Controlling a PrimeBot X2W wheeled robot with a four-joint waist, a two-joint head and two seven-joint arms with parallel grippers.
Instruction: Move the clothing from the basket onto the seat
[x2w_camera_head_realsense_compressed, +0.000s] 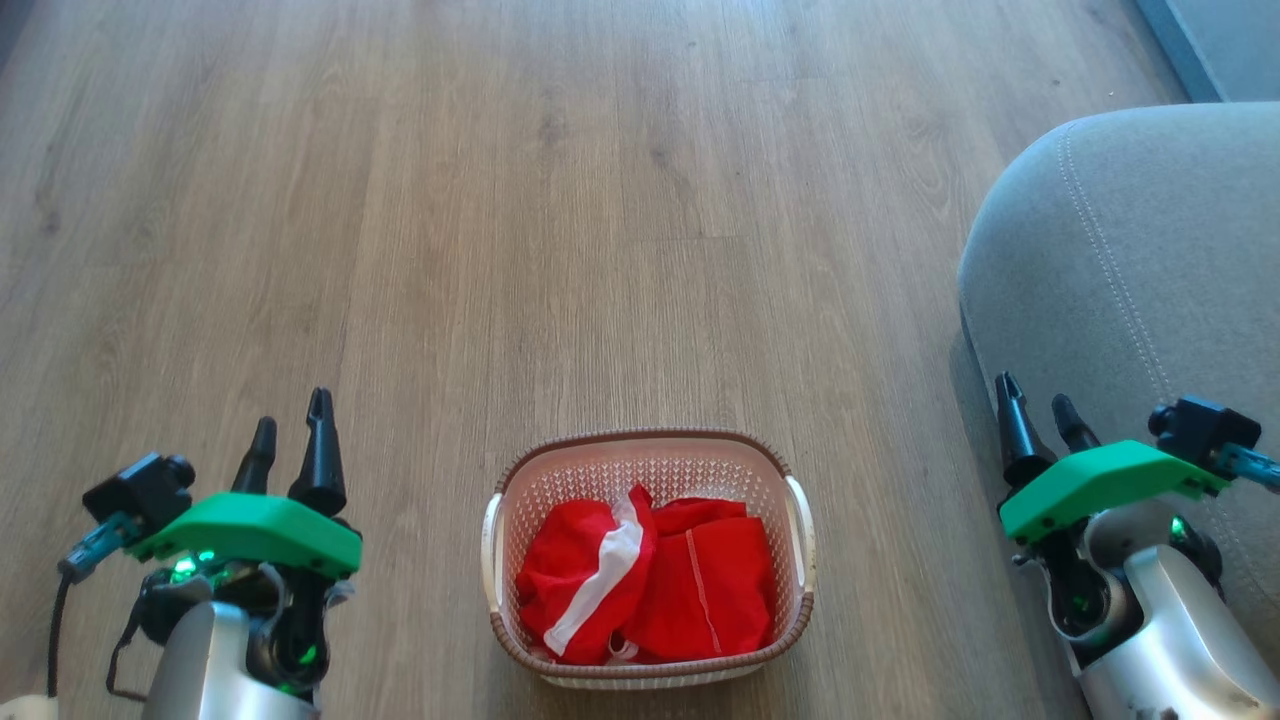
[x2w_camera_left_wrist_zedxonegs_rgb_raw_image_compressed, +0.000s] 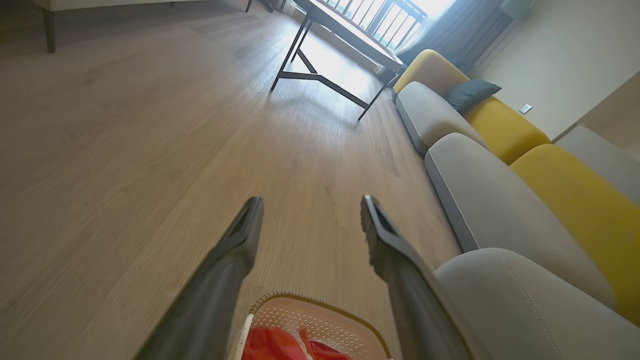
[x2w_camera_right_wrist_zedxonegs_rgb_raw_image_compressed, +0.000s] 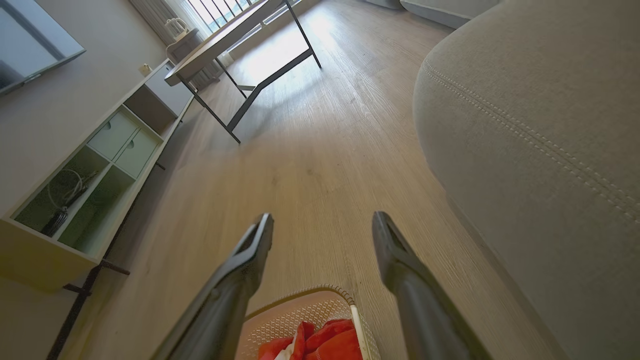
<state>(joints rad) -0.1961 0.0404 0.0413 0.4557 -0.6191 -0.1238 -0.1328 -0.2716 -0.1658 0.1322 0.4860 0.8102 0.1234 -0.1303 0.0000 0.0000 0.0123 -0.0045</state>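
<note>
Clothing (x2w_camera_head_realsense_compressed: 640, 585) in basket (x2w_camera_head_realsense_compressed: 650, 468) on wood floor (x2w_camera_head_realsense_compressed: 500, 200), grey seat (x2w_camera_head_realsense_compressed: 1130, 250) nearby, left gripper (x2w_camera_head_realsense_compressed: 292, 412) spread, right gripper (x2w_camera_head_realsense_compressed: 1033, 392) spread

Head view: even, diffuse daylight and sharp focus across the floor (x2w_camera_head_realsense_compressed: 600, 200); a soft shadow lies on the boards along the foot of the seat (x2w_camera_head_realsense_compressed: 1130, 260); the clothing (x2w_camera_head_realsense_compressed: 700, 590) is saturated red, with little fold detail. Left wrist view: the window (x2w_camera_left_wrist_zedxonegs_rgb_raw_image_compressed: 425, 7) at the top is blown out to white; glare washes the boards beneath the table (x2w_camera_left_wrist_zedxonegs_rgb_raw_image_compressed: 350, 35), whose legs cast thin shadows; the left gripper (x2w_camera_left_wrist_zedxonegs_rgb_raw_image_compressed: 312, 199), close to the lens, is blurred; wide-angle distortion bows the edges of the sofa (x2w_camera_left_wrist_zedxonegs_rgb_raw_image_compressed: 480, 200). Right wrist view: similar backlight and floor glare from the top; the right gripper (x2w_camera_right_wrist_zedxonegs_rgb_raw_image_compressed: 322, 215) is soft, the seat's stitching crisp.
</note>
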